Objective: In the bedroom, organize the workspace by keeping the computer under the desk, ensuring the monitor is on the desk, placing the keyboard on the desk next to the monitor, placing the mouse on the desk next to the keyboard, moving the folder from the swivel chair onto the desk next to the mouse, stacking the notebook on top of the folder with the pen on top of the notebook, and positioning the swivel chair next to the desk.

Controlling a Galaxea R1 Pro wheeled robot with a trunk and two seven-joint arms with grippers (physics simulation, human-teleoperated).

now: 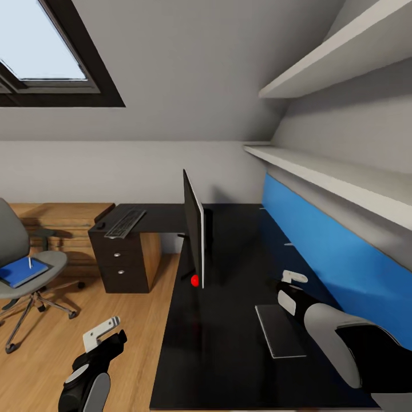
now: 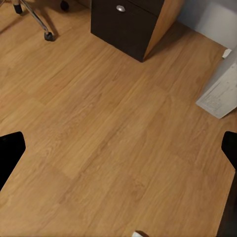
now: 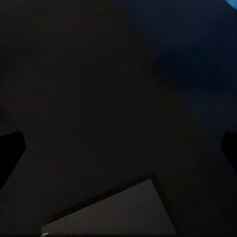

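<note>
The black desk carries the monitor, seen edge-on. On its far left wing lie the keyboard and, beside it, the small dark mouse. At the left stands the swivel chair, away from the desk, with the blue folder and the white pen on its seat. The grey notebook lies flat on the desk just below my open right gripper. My left gripper hangs open over the wood floor. A light-grey case, apparently the computer, shows beyond it.
A black three-drawer unit supports the desk's left wing. A long blue wall panel and white shelves run along the desk's right side. A chair castor rests on the floor. Low wooden shelving stands behind the chair.
</note>
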